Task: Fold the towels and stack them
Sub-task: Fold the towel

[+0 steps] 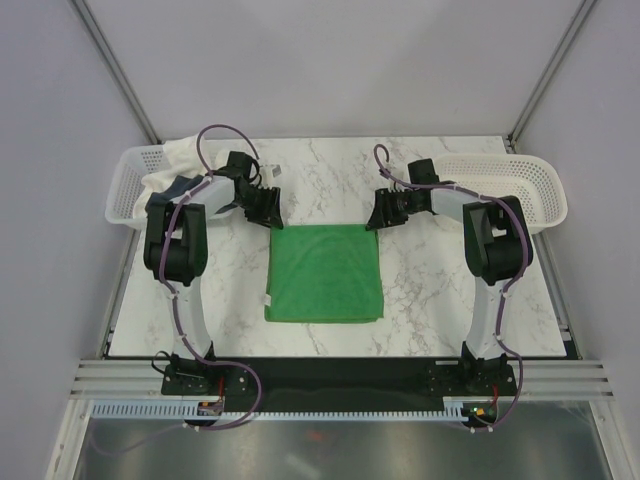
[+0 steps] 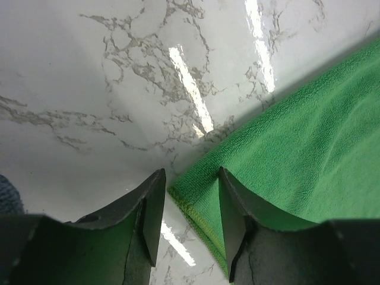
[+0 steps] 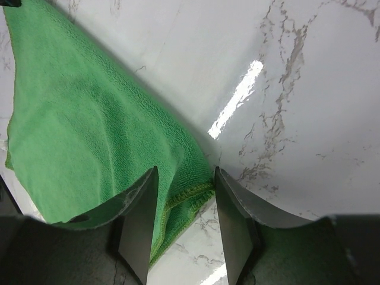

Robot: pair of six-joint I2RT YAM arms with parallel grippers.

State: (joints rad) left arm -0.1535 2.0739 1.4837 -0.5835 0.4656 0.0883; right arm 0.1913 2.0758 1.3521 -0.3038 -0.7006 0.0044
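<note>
The green towel (image 1: 325,273) lies flat, folded in two layers, at the middle of the marble table. My left gripper (image 1: 265,210) hangs open over its far left corner (image 2: 196,199); that corner lies between the open fingers. My right gripper (image 1: 381,215) hangs open over its far right corner (image 3: 193,190), which also lies between its fingers. The cream-white towel (image 1: 185,160) and the navy-blue towel (image 1: 185,187) sit in the left basket, partly hidden by the left arm. A bit of blue shows at the left edge of the left wrist view (image 2: 8,196).
A white mesh basket (image 1: 135,175) stands at the far left of the table and another (image 1: 515,185) at the far right. A white tag (image 1: 267,301) sticks out at the green towel's near left edge. Grey walls close in the back and sides.
</note>
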